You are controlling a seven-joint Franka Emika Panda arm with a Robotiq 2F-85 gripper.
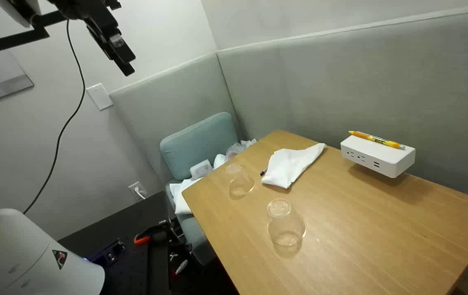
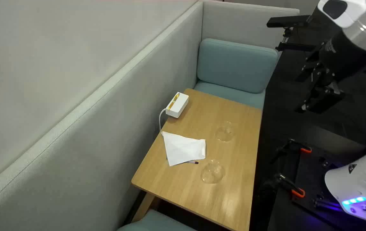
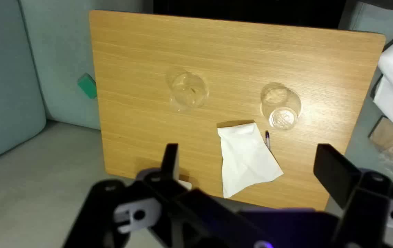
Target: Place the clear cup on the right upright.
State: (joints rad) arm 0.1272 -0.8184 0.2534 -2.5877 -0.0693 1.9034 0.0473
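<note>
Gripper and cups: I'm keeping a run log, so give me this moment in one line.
cups: two, apart, upside down on table | gripper: open, empty, touching neither | task: not done yet

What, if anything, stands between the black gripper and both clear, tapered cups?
Nothing visible: in an exterior view, open air separates the gripper from the near cup and far cup; the creased white sheet lies beyond them.

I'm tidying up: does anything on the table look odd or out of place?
Yes: in an exterior view, the near cup and the far cup both appear upside down, narrow end uppermost. Also, a pen lies partly under the napkin.
</note>
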